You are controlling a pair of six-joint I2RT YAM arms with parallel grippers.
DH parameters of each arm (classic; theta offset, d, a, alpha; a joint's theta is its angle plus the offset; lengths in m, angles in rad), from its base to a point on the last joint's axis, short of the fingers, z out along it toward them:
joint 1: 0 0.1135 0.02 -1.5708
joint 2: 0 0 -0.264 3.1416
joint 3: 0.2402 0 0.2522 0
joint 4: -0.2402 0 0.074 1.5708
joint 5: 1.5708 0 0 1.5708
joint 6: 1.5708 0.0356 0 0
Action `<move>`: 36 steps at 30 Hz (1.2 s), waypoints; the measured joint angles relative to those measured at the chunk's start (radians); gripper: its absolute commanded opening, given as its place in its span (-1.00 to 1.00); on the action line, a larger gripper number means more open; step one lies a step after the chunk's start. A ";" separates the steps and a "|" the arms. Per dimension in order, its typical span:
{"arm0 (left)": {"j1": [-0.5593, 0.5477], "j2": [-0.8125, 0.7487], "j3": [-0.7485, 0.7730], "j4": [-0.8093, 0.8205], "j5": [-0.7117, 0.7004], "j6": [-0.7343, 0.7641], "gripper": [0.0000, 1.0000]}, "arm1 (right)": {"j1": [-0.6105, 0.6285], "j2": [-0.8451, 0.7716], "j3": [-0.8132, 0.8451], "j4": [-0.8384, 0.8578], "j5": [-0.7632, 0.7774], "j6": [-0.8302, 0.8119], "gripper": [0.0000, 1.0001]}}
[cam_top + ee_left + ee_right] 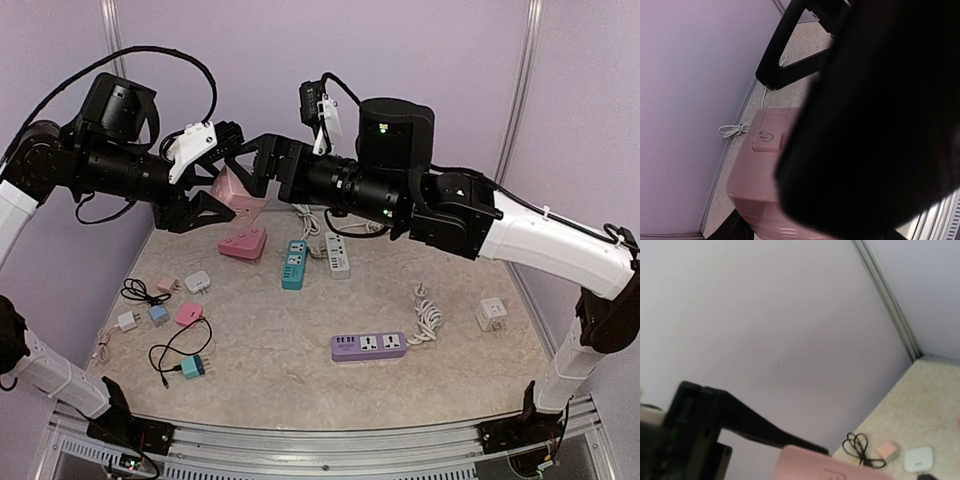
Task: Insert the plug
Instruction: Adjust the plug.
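A pink socket cube [236, 190] with a power button [768, 140] hangs in the air at the back left. My left gripper [222, 193] is shut on it, one finger above and one below. My right gripper [258, 170] stands open just right of the cube, and its black body fills much of the left wrist view. In the right wrist view the cube's top edge [830, 467] shows at the bottom, while that gripper's own fingers are out of frame. Several small plug adapters lie on the table's left side, among them a pink one [188, 315] and a teal one [192, 367].
On the table lie a pink triangular power strip [243, 243], a teal strip [294, 264], a grey-white strip [338, 255], a purple strip [369, 346], a white cube socket [491, 313] and a coiled white cable [428, 315]. Purple walls close in the back and sides.
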 measured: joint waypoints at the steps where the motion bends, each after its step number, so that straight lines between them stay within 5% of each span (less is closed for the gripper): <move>1: -0.002 0.001 0.000 0.008 -0.013 -0.001 -1.00 | 0.000 0.011 0.019 -0.020 0.008 0.019 0.99; 8: -0.010 0.004 -0.003 0.029 -0.064 0.000 -1.00 | 0.000 0.084 0.070 -0.105 0.048 0.100 0.95; 13: -0.016 0.006 -0.019 0.032 -0.081 0.000 -1.00 | 0.000 0.121 0.088 -0.129 0.054 0.121 0.63; 16: -0.017 0.006 -0.026 0.035 -0.086 0.000 -1.00 | 0.002 0.136 0.108 -0.134 0.055 0.127 0.11; 19: -0.019 0.006 -0.034 0.047 -0.108 0.007 -1.00 | 0.005 0.146 0.121 -0.140 0.065 0.146 -0.66; 23: -0.020 0.006 -0.051 0.044 -0.120 0.008 -1.00 | 0.001 0.156 0.125 -0.155 0.056 0.152 -1.00; 24: -0.020 0.006 -0.055 0.045 -0.122 0.008 -0.77 | -0.001 0.157 0.125 -0.158 0.054 0.154 -1.00; 26: -0.020 0.005 -0.065 0.052 -0.124 0.006 0.48 | -0.004 0.157 0.125 -0.167 0.050 0.157 -1.00; 27: -0.020 0.004 -0.073 0.056 -0.126 0.004 0.83 | -0.005 0.157 0.125 -0.172 0.050 0.157 -1.00; 28: -0.020 0.002 -0.083 0.063 -0.127 0.002 0.96 | -0.006 0.157 0.124 -0.177 0.052 0.157 -1.00; 36: 0.047 -0.114 -0.256 0.081 -0.136 0.019 0.98 | -0.037 0.092 -0.041 -0.376 0.232 0.166 -1.00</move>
